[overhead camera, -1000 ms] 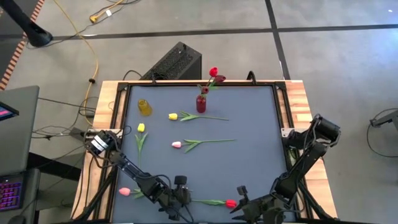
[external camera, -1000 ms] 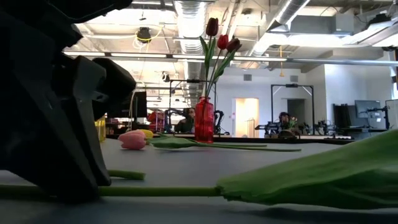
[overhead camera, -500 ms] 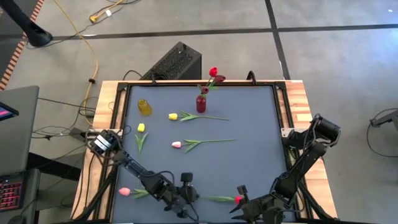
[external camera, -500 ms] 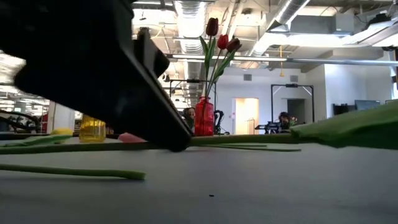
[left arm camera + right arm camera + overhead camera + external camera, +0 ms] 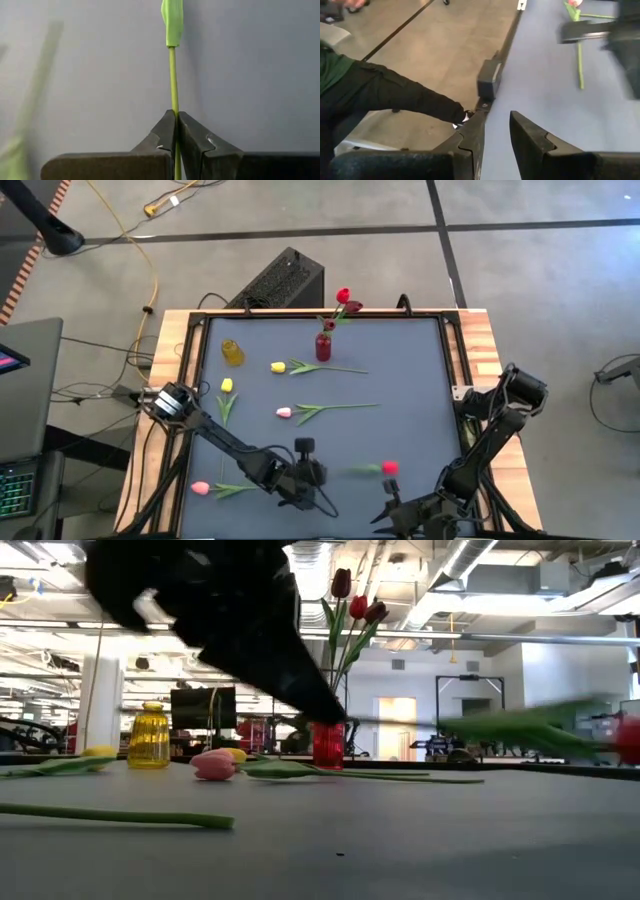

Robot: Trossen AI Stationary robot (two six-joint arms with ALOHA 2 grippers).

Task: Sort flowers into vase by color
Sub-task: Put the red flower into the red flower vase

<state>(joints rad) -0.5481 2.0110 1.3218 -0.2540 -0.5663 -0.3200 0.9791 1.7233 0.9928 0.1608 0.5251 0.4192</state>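
Left pincer (image 5: 176, 131) clenches red tulip's (image 5: 389, 468) stem, head pointing toward right arm.

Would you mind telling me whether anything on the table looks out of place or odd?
Nothing looks damaged or spilled. The yellow vase stands empty while two yellow tulips and two pink tulips lie loose on the mat; only the red vase holds flowers.

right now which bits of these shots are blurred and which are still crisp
High view: the red flower is smeared. Low view: the left arm and that flower's leaf streak, while the red vase is crisp. Left wrist view: the stem in the shut left gripper is sharp. Right wrist view: the other arm is blurred.
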